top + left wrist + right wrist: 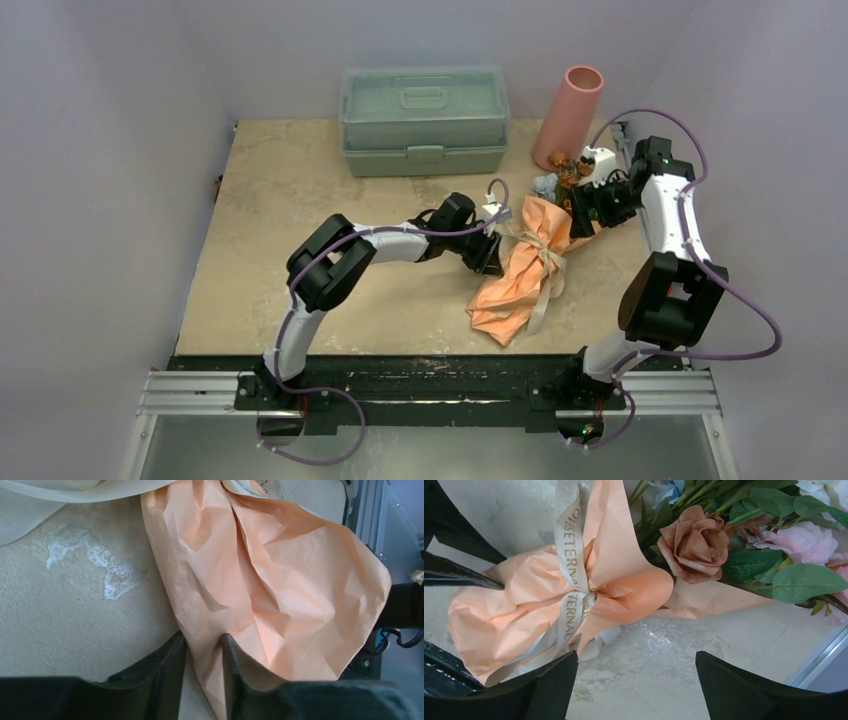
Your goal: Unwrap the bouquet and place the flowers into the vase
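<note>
One bouquet [530, 265] lies flat on the table [300, 200], toward 3 o'clock from the middle. In the top view its long axis runs from 7 o'clock to 1 o'clock. The flared paper tail is at 7 o'clock, and the flowers [565, 172] point to 1 o'clock, toward the single pink vase [570, 115], which stands mouth up just beyond them. One grey-green lidded box [423, 120] sits at 12 o'clock by the back wall.

A beige ribbon [569, 535] cinches the wrap at its waist. The printed letters "ETERNA" and "TERNAL" can be read on it; the rest is folded away. The right wrist view shows one rust rose [694, 542], pink blooms [796, 540], a pale blue one [669, 487] and a white one [824, 487], all partly cropped.

The left gripper [203, 636] comes at the wrap from 9 o'clock, its jaws clenched on a fold of the orange paper. The right gripper [636, 655], at the flower end, has its jaws spread wide and holds nothing.
</note>
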Motion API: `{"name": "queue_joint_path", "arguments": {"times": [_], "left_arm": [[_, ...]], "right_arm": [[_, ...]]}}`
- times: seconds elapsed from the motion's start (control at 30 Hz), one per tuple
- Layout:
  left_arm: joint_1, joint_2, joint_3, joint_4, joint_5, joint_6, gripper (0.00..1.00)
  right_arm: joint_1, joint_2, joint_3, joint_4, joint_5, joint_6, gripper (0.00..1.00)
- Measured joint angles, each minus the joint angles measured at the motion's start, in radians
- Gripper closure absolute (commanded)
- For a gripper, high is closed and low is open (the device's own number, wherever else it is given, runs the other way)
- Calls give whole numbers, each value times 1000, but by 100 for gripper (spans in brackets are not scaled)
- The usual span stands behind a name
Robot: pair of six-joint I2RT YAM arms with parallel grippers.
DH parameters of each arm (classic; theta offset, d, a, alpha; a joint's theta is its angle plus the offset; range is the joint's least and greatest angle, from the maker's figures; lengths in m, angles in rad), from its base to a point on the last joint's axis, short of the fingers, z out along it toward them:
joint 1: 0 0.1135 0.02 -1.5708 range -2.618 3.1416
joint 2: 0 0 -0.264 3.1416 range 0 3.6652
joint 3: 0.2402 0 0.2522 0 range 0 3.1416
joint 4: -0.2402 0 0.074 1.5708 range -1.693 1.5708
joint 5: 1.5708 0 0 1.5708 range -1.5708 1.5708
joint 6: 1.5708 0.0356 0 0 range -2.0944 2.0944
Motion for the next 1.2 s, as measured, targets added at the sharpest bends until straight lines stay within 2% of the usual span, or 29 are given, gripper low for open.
{"name": "queue_joint_path", "arguments": {"times": [0.1, 0.13, 0.37, 0.6, 0.77, 1.03, 1.13, 1.2], "left_arm": [[0, 0, 0, 4, 11, -11, 99], [1, -1, 0, 3, 13, -8, 100], [29, -87, -89, -27, 13, 21, 100], [166, -179, -187, -87, 13, 79, 100], [252, -234, -225, -195, 15, 192, 100], [340, -261, -227, -428, 49, 517, 100], [393, -262, -219, -494, 53, 612, 64], [418, -265, -201, -534, 48, 666, 54]], "right_arm": [[0, 0, -12, -4, -2, -5, 9], [0, 0, -17, -5, -2, -7, 9], [0, 0, -53, -21, -26, -10, 10], [32, -6, -92, -24, -68, -7, 11], [126, -37, -126, -19, -79, 13, 11], [212, -78, -166, 11, -156, 68, 15], [230, -99, -197, 26, -192, 90, 18], [246, -112, -212, 38, -217, 108, 21]]}}
